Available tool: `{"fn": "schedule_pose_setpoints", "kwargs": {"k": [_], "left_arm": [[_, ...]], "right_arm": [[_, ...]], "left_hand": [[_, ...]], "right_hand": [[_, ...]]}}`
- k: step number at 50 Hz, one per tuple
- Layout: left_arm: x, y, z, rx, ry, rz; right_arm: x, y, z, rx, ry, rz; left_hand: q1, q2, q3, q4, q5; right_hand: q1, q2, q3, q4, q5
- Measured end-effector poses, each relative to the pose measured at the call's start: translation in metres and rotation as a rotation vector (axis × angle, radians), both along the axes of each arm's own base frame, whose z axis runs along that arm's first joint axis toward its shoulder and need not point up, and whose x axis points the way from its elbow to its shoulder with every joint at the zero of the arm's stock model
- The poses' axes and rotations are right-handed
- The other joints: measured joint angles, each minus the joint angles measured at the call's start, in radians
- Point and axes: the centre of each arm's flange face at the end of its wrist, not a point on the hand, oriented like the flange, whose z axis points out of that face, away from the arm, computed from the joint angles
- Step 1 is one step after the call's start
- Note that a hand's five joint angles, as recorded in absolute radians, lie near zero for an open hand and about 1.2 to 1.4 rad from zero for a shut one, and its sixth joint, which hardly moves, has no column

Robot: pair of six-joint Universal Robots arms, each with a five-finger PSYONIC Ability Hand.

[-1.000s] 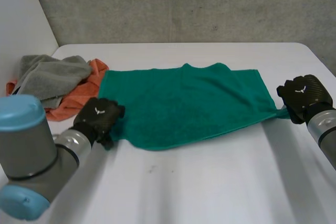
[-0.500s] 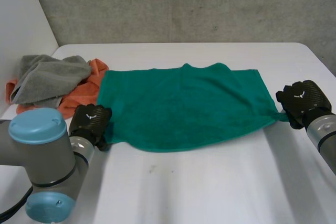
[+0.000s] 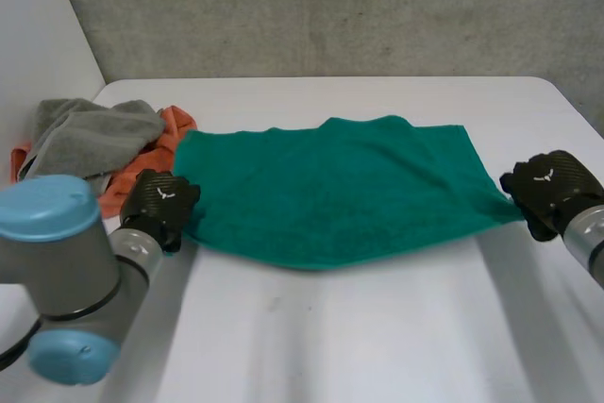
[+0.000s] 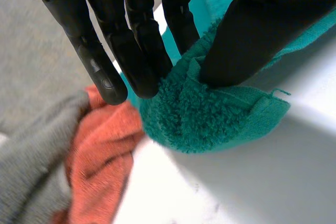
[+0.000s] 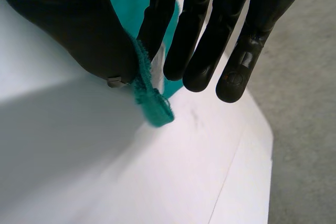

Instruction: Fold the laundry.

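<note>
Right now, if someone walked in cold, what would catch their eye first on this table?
The green towel stands out, spread wide across the middle of the white table. The left hand pinches its near left corner and the right hand its near right corner, thumb against fingers. Beside the towel's left end, a grey cloth lies heaped on an orange cloth.

Bright, even light casts soft shadows beneath the towel [image 3: 330, 186].
</note>
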Motion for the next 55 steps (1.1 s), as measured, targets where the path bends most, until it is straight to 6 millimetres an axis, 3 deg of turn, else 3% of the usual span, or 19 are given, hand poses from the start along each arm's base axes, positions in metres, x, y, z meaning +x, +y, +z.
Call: {"fn": "schedule_pose_setpoints", "kwargs": {"k": [5, 10, 16, 19, 23, 31, 40, 49, 51, 53, 55], "left_arm": [[0.009, 0.033, 0.017, 0.046, -0.145, -0.100], [0.024, 0.074, 0.020, 0.213, -0.310, -0.180], [0.030, 0.086, 0.022, 0.297, -0.367, -0.207], [0.027, 0.075, 0.023, 0.257, -0.353, -0.199], [0.014, 0.039, 0.022, 0.124, -0.306, -0.175], [-0.013, -0.017, 0.013, -0.033, -0.235, -0.153], [-0.031, -0.067, -0.011, -0.079, -0.230, -0.110], [-0.044, -0.104, -0.021, -0.186, -0.204, -0.081], [-0.046, -0.109, -0.022, -0.208, -0.196, -0.080], [-0.049, -0.112, -0.023, -0.232, -0.186, -0.080], [-0.053, -0.115, -0.022, -0.266, -0.173, -0.081]], "right_arm": [[-0.012, 0.017, 0.014, 0.107, 0.114, 0.014], [-0.027, 0.043, 0.024, 0.252, 0.270, 0.061], [-0.033, 0.060, 0.028, 0.335, 0.347, 0.114], [-0.034, 0.056, 0.028, 0.319, 0.344, 0.110], [-0.030, 0.027, 0.021, 0.241, 0.292, 0.077], [0.009, -0.031, 0.005, 0.098, 0.262, 0.053], [0.034, -0.087, -0.013, -0.041, 0.277, 0.008], [0.049, -0.125, -0.034, -0.112, 0.278, -0.003], [0.052, -0.129, -0.037, -0.118, 0.279, -0.007], [0.055, -0.134, -0.041, -0.128, 0.282, -0.018], [0.056, -0.141, -0.040, -0.148, 0.283, -0.049]], "left_hand": [[0.000, 0.001, 0.000, 0.000, 0.000], [0.000, 0.002, 0.001, 0.000, 0.000], [0.000, 0.004, 0.005, 0.000, 0.000], [0.000, 0.005, 0.005, 0.000, 0.000], [0.000, 0.005, 0.005, 0.001, 0.000], [0.000, 0.000, 0.002, -0.003, 0.000], [0.000, -0.046, -0.040, -0.055, -0.003], [-0.010, -0.075, -0.071, -0.084, -0.021], [-0.133, -0.202, -0.199, -0.211, -0.157], [-0.439, -0.462, -0.454, -0.471, -0.417], [-0.814, -0.820, -0.807, -0.816, -0.761]], "right_hand": [[0.000, 0.000, 0.000, 0.000, 0.000], [0.000, 0.000, 0.000, 0.000, 0.000], [0.000, 0.000, 0.000, 0.000, 0.000], [0.000, 0.000, 0.000, 0.000, 0.000], [0.000, 0.000, 0.000, 0.000, 0.000], [0.000, 0.000, 0.000, 0.000, 0.000], [-0.001, 0.000, 0.000, 0.000, 0.000], [0.000, 0.000, 0.000, 0.000, 0.000], [-0.001, 0.000, 0.000, 0.000, 0.000], [-0.098, -0.121, -0.122, -0.126, -0.106], [-0.481, -0.535, -0.514, -0.516, -0.479]]}}
